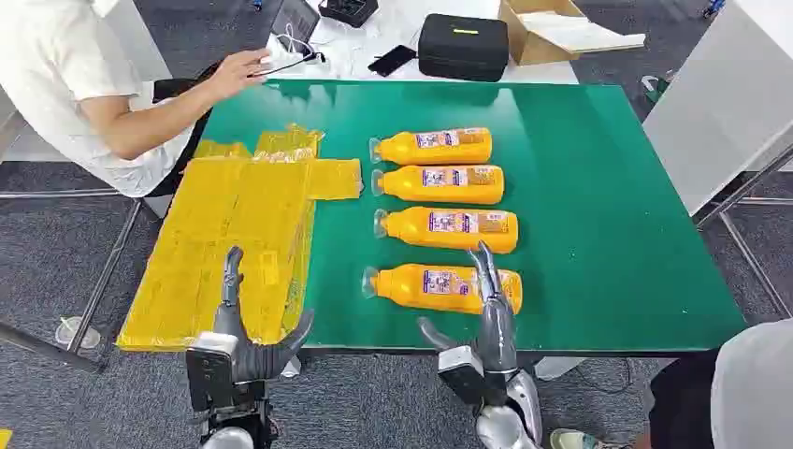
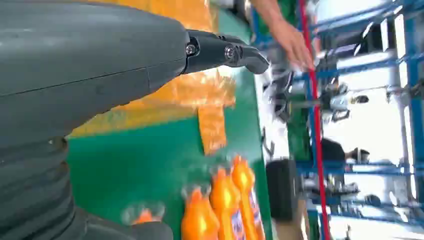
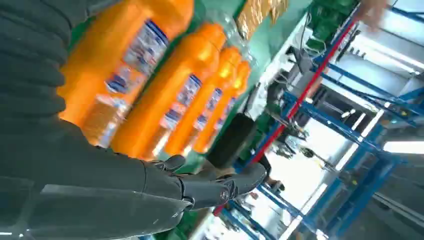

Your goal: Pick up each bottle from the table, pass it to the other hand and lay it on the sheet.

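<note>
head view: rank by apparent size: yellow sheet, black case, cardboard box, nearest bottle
1. yellow sheet, clearly largest.
2. nearest bottle and black case: look about alike; the case lies farther from the camera, so no ranking.
3. cardboard box: cropped by the frame's top edge, so its place is unsure.

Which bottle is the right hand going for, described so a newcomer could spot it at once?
On the green table, right of the yellow sheet, four orange bottles lie in a column, caps pointing toward the sheet. The target looks like the nearest bottle, at the table's front edge. It alone has the right hand raised over its base end.
</note>
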You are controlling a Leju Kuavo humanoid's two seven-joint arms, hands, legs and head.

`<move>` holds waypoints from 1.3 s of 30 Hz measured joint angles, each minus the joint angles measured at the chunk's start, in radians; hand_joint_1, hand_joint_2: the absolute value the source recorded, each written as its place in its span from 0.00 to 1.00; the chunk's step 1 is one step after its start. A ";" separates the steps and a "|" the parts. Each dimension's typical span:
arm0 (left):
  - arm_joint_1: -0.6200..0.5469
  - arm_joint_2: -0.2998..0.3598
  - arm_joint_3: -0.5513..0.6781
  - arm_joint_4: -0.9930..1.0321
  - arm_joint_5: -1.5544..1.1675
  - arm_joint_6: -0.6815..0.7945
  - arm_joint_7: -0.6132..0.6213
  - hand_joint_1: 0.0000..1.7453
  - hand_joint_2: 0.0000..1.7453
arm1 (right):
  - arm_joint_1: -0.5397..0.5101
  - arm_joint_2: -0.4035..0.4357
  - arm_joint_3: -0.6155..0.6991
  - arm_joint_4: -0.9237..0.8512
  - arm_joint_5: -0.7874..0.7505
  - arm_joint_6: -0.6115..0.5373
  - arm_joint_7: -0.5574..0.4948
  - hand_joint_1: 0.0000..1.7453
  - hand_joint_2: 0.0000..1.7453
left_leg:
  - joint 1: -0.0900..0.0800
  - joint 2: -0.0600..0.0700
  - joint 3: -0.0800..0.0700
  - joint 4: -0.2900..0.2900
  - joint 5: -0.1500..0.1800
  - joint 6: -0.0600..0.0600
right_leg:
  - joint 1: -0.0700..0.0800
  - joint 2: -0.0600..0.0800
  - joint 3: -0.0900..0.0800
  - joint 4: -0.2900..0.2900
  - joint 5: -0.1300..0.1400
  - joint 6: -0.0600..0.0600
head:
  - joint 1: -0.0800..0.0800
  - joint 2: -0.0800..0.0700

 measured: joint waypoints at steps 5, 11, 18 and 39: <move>0.009 0.006 -0.015 -0.049 0.046 -0.030 0.039 0.00 1.00 | 0.059 0.013 -0.002 -0.051 -0.054 -0.037 -0.007 0.00 1.00 | 0.000 0.000 0.000 0.000 0.000 0.000 | 0.000 0.000 0.000 0.000 0.000 0.000 | 0.000 0.000; 0.018 0.007 -0.011 -0.082 0.140 -0.107 -0.015 0.00 1.00 | 0.095 0.014 -0.011 -0.129 -0.062 -0.071 -0.044 0.00 1.00 | 0.000 0.001 0.001 0.000 0.000 0.000 | 0.000 0.000 0.000 0.000 0.000 0.000 | 0.000 0.000; 0.022 0.009 -0.010 -0.090 0.142 -0.094 -0.015 0.00 1.00 | 0.075 0.013 -0.002 -0.133 -0.001 -0.019 0.005 0.00 1.00 | 0.000 0.001 0.001 0.000 0.000 0.000 | 0.000 0.000 0.000 0.000 0.000 0.000 | 0.000 0.000; -0.019 0.006 -0.043 0.031 0.050 -0.065 0.019 0.00 1.00 | -0.071 0.011 -0.247 0.033 0.763 -0.107 0.212 0.00 1.00 | 0.000 0.001 0.001 0.000 0.000 0.001 | 0.000 0.000 0.000 0.000 0.001 0.000 | 0.000 0.000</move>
